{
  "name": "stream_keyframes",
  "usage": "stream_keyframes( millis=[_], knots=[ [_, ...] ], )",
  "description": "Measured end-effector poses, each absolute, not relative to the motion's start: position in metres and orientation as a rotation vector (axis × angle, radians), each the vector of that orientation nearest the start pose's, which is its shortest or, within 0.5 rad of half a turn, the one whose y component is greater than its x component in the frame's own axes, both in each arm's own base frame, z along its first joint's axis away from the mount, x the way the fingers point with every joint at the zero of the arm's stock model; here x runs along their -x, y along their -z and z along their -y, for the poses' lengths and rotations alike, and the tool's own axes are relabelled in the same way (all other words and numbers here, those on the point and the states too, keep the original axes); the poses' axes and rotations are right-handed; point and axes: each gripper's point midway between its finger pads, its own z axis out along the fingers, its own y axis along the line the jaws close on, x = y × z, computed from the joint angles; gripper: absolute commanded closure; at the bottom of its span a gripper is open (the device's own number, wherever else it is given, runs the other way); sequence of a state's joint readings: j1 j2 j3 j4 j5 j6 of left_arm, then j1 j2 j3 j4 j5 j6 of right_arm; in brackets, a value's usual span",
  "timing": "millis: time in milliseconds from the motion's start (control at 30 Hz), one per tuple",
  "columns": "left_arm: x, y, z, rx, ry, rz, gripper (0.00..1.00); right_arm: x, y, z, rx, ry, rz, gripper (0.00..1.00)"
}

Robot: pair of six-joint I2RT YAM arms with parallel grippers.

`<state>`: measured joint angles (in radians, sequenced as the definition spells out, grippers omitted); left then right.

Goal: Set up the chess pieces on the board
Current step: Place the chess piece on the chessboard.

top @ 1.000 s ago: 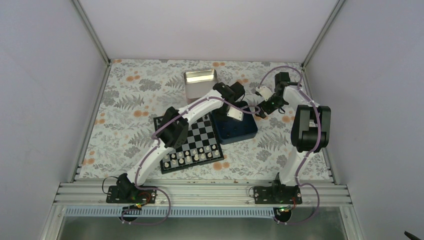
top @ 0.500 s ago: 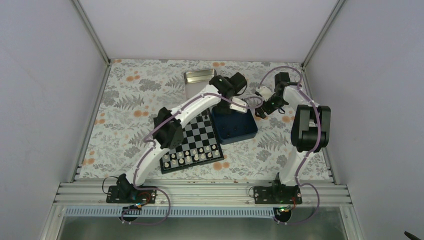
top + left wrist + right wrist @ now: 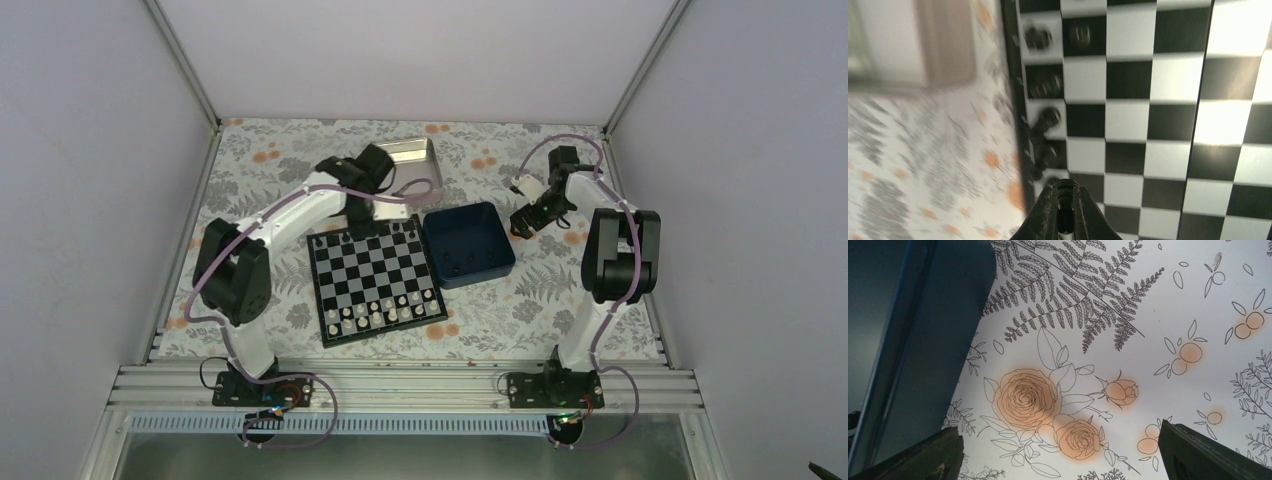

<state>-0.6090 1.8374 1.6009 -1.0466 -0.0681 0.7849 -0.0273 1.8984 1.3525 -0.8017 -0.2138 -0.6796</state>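
**Left arm swung away from the blue box to the board's far edge**

Floral cloth, printed with grey ferns and soft orange roses, covers the table between plain white walls. On it lies the board, a flat square of glossy black and silvery checks with a thin black border. The chess pieces, tiny rounded black ones, stand in a line along its far edge; the wrist view blurs them. Cream-white chessmen fill the two near rows. Just right of the board sits a navy blue square box with rounded corners. Beyond the board is a shiny metal tin.

Your left gripper hovers over the board's far edge, beside the black pieces, its dark fingers pressed together. Your right gripper hangs over bare cloth just right of the box, jaws spread wide, holding nothing.

A second ago your left arm stretched across the board and its gripper was over the navy box. Now it is folded to the left, and the box shows whole, the board all but part of its far edge. Your right arm has not moved.
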Motion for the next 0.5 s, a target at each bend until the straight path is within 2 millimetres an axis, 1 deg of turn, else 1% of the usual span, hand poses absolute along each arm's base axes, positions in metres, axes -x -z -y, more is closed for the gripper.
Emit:
stream_keyframes(
  millis=[67, 200, 300, 500],
  knots=[
    [-0.336, -0.115, 0.198, -1.782, -0.129, -2.285, 0.95, -0.399, -0.051, -0.025, 0.947, -0.175, -2.696, 0.00],
    [-0.329, -0.098, 0.163, -1.691, -0.115, -2.370, 0.95, -0.398, -0.048, -0.024, 0.949, -0.171, -2.709, 0.00],
    [-0.328, -0.092, 0.155, -1.640, -0.105, -2.380, 0.95, -0.398, -0.045, -0.024, 0.951, -0.169, -2.718, 0.00],
    [-0.326, -0.077, 0.155, -1.613, -0.068, -2.374, 0.95, -0.397, -0.043, -0.023, 0.949, -0.165, -2.727, 0.00]
  ],
)
